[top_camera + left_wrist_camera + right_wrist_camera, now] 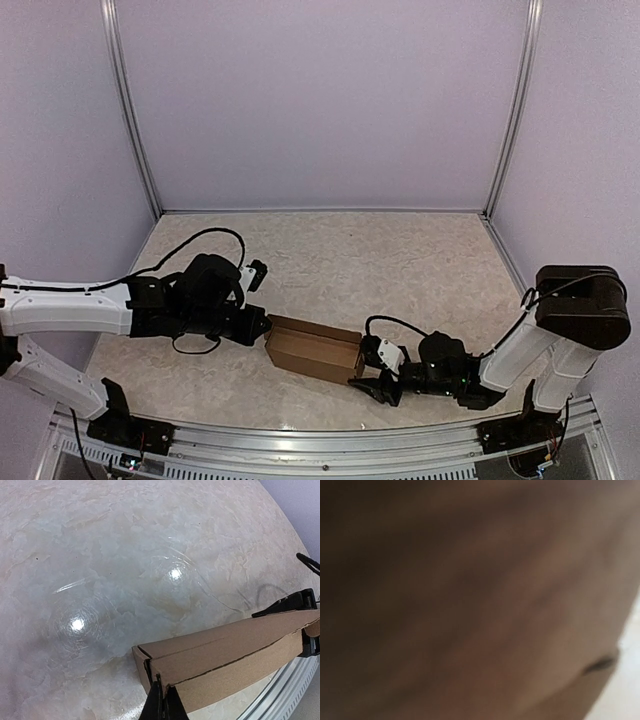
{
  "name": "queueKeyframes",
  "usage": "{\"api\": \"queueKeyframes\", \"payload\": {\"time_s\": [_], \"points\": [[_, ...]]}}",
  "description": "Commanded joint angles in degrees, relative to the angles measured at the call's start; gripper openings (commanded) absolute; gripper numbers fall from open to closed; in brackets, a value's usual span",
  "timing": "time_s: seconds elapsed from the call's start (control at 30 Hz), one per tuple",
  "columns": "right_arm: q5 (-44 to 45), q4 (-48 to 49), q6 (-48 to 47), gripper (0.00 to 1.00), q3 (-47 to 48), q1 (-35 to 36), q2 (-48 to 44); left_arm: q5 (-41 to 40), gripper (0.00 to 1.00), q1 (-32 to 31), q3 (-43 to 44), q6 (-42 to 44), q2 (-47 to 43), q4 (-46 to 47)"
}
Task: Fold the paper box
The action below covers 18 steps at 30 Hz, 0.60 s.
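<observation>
Paper box (315, 350): plain brown cardboard, unmarked, seen formed into a slim rectangular carton. It is laid on a broad face on the bench (400, 270), near the front edge, long axis left-right, slightly skewed. Dark seams are visible along the left end.

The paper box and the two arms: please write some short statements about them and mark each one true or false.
1. The paper box lies on the table. True.
2. The box is a flat, unfolded sheet. False: it already forms a slim carton.
3. The left gripper meets the box's left end. True.
4. The right gripper hangs high above the table. False: it is low, at the box's right end.
5. The right wrist view shows the box sharply. False: only a brown blur.
</observation>
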Motion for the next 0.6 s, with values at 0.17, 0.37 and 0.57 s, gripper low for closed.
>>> {"api": "queueKeyframes", "payload": {"time_s": [0.17,0.37,0.57], "points": [[5.2,3.9,1.4,0.22,-0.4,0.4,2.9,2.8,0.00,-1.9,-1.2,-3.8,1.6,-1.1],[5.8,3.5,1.8,0.23,-0.5,0.5,2.7,0.9,0.00,-3.4,-3.4,-4.7,3.4,-1.9],[6.4,3.3,2.6,0.27,-0.6,0.6,2.7,-2.0,0.00,-5.0,-4.5,-5.5,4.7,-3.8]]}}
